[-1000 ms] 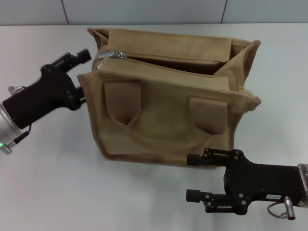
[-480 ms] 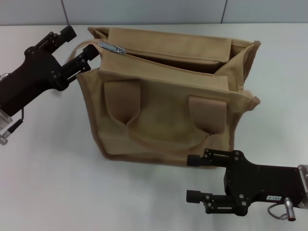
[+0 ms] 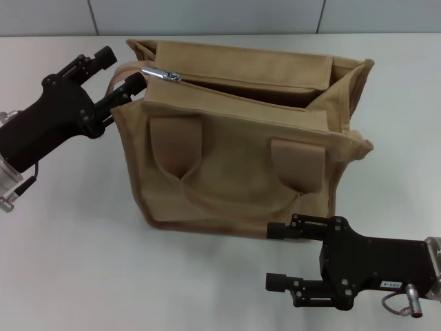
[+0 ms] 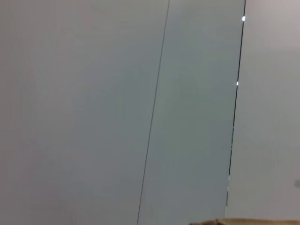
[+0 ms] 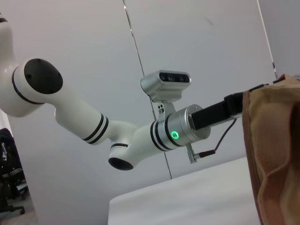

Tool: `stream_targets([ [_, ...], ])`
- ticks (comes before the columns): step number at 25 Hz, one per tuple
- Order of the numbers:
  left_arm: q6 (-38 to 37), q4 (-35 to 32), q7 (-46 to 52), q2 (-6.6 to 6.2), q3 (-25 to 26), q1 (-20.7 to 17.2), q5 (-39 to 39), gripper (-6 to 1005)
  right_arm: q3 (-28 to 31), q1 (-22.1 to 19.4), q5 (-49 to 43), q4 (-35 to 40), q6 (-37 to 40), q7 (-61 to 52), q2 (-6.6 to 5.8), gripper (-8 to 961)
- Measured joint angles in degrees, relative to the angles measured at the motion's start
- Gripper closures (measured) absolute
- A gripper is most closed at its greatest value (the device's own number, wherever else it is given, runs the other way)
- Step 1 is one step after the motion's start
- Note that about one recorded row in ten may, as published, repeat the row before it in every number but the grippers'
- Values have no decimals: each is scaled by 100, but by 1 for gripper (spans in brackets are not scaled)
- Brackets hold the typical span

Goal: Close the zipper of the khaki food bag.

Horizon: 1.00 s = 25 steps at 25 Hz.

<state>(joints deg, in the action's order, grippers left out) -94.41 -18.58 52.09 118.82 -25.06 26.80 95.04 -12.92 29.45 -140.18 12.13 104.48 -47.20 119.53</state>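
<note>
The khaki food bag [image 3: 234,158] stands upright in the middle of the white table in the head view, handle straps on its near face. Its zipper [image 3: 241,88] gapes open along the top, with the silver pull tab [image 3: 162,74] at the left end. My left gripper [image 3: 122,68] is open at the bag's upper left corner, just left of the pull tab, with the strap at the zipper's left end between its fingers. My right gripper [image 3: 273,255] is open and empty by the bag's near bottom right corner. The bag's edge also shows in the right wrist view [image 5: 276,154].
The white table [image 3: 69,262] runs to a grey panelled wall [image 3: 207,15] behind the bag. The right wrist view shows my left arm [image 5: 140,133] reaching toward the bag. The left wrist view shows mostly wall [image 4: 117,112].
My left gripper has risen from the bag's left side and then shifted slightly toward the pull tab. The pull tab has shifted a little. The right arm has not moved.
</note>
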Motion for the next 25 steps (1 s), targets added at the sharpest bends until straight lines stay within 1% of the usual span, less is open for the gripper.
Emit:
stream_targets([
  [2,36,33,-57,0,-33,0,-3,221,0,4,0,-5,10,0,0,247],
  [10,161,104,-96,10,-39,4,-29,428,0,-17,0,-9,39,0,0,255],
  [15,105,195,-238,10,11,-18,-127,666,8,-36,0,-10,44,0,0,261],
  [20,6,282,-242,8,11,-28,-169,873,10,-42,0,-69,128,0,-4,267],
  [22,-28,315,-243,8,12,-30,-197,884,14,-49,1,-84,208,0,-8,269],
  [25,-175,409,-244,8,13,-30,-304,900,27,-62,53,-103,592,0,-15,272],
])
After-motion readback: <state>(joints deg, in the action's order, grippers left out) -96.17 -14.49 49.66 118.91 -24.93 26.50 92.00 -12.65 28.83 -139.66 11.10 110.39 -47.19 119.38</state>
